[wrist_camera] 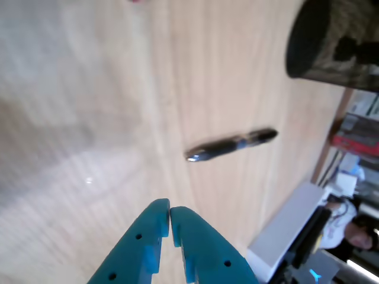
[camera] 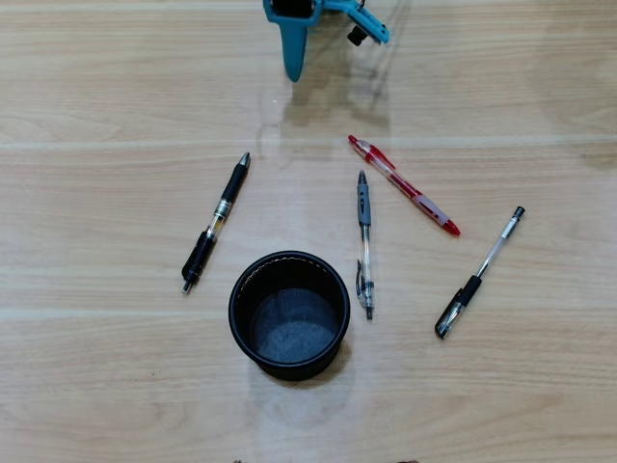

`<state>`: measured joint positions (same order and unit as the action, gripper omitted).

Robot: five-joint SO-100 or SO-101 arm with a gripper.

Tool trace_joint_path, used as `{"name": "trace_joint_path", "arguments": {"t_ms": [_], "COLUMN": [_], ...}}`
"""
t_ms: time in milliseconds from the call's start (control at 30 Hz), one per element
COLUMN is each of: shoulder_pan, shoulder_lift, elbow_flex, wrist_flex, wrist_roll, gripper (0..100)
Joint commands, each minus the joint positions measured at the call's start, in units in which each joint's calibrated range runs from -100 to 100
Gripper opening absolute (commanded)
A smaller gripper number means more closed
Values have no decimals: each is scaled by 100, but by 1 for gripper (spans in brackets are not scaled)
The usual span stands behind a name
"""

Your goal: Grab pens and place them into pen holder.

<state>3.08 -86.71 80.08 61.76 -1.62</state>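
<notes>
A: Where is the end effector (wrist_camera: 170,208) now?

B: At the top edge of the overhead view, above the desk (camera: 96,96), with its fingertips pressed together and nothing between them.

A: Which pen is nearest?

B: I judge the black pen (camera: 217,221). In the overhead view it lies below and left of the end effector, apart from it, its long axis slanted, tip toward upper right. In the wrist view it lies just ahead, crosswise.

A: And the others?

B: All four lie flat around the pen holder (camera: 235,299), which stands empty. The grey-sleeved pen (camera: 363,245) runs almost vertically just beside it.
</notes>
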Motion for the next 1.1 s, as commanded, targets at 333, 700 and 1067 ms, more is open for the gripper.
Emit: {"name": "trace_joint_path", "arguments": {"t_ms": [333, 700, 1067], "shoulder_pan": [-82, 47, 442], "shoulder_lift": [8029, 8849, 10413], "elbow_flex": [-6392, -7949, -8728], "wrist_flex": [790, 1521, 816], "wrist_roll": [-1145, -2975, -4193], "gripper": [4, 20, 20]}}
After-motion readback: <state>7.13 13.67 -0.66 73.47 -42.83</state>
